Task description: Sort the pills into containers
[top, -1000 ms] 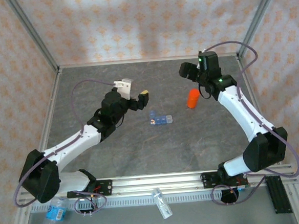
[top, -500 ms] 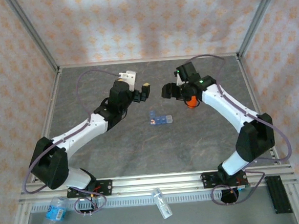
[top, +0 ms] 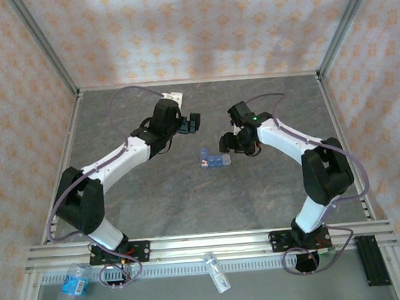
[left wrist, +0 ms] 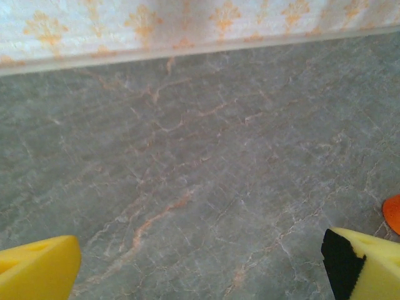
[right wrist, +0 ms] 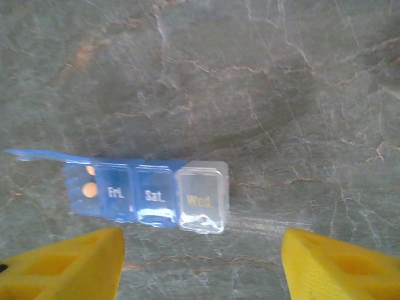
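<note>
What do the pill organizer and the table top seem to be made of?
Table top: grey with brownish veins, like marble or a marble-print sheet; the pictures leave that open. Pill organizer: probably glossy translucent plastic, blue with one clear compartment; the table top shows through that one.

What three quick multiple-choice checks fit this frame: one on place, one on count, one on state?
1. The pill organizer lies: A held aloft; B on the table, close to the right gripper; C off the table.
2. Its compartments number: A two; B seven; C four.
3. The lid of its blue end compartment is: A flipped open; B shut; C taped down.
Answers: B, the top view shows it flat on the table by that gripper; C, the right wrist view shows four in a row; A, the lid lies out sideways, leaving orange pills exposed.
</note>
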